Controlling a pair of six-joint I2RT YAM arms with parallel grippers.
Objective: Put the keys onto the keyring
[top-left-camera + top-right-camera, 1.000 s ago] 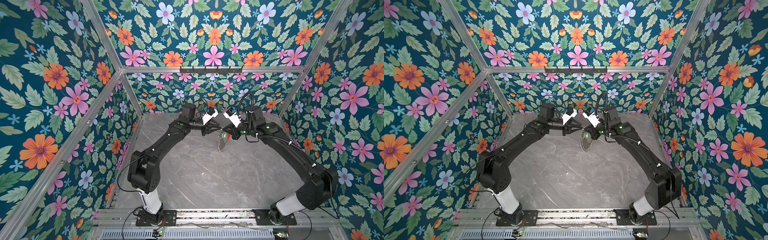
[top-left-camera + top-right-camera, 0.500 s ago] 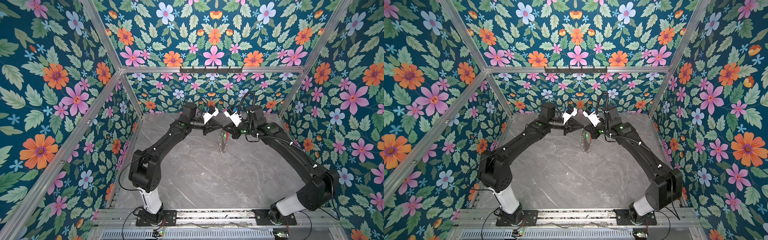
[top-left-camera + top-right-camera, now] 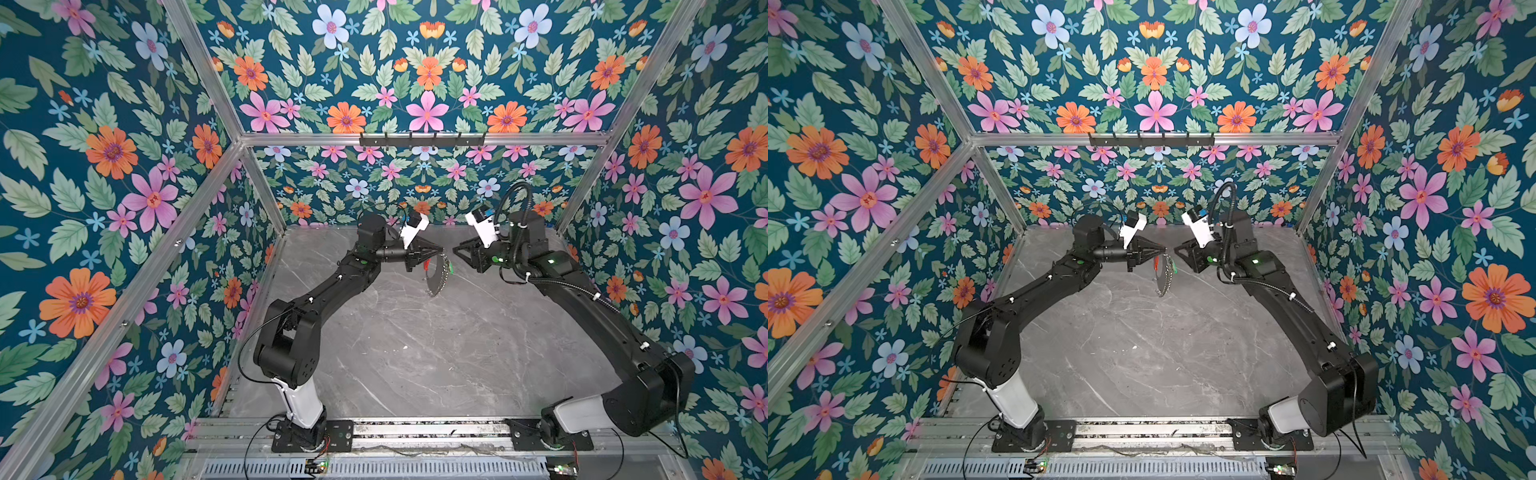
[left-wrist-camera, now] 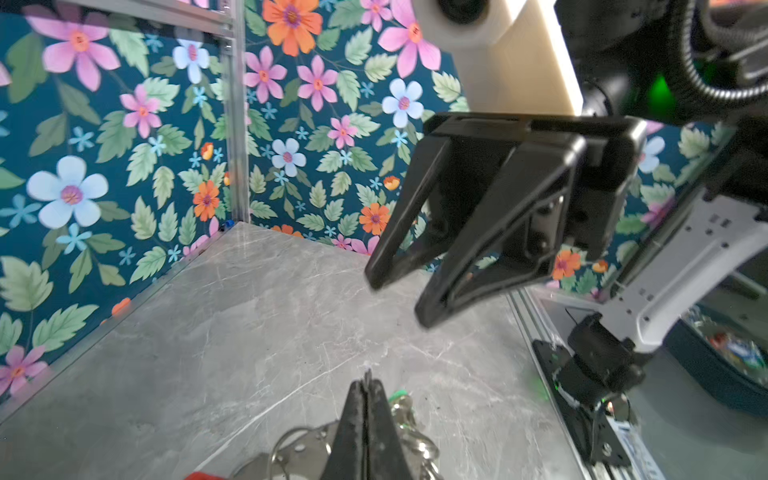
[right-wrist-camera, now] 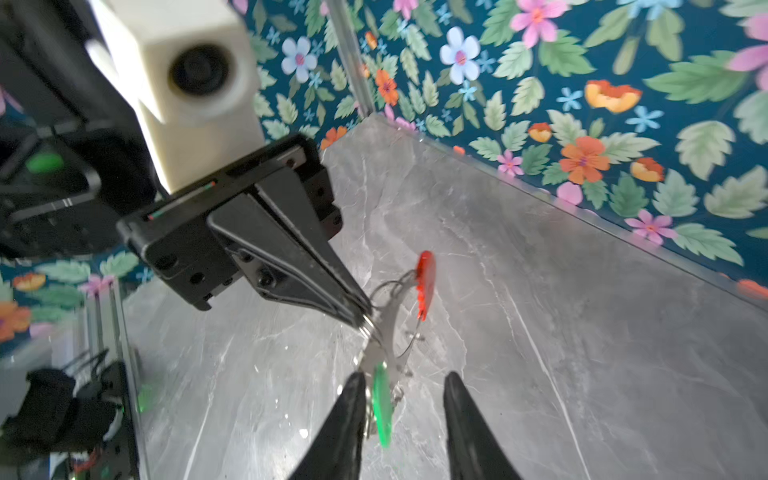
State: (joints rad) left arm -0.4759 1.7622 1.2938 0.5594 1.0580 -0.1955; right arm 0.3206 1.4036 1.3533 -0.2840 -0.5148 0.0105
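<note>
Round grey metal keyring, left gripper clamped on its rim
one green plastic key at its 2 o'clock, right gripper claws spread apart

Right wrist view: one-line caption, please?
Left gripper pinches the keyring; open right gripper faces the green key.

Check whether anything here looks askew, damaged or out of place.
Nothing looks damaged or spilled. The keyring hangs above the table from the shut left gripper, with the green key at its rim, just in front of the open right gripper.
</note>
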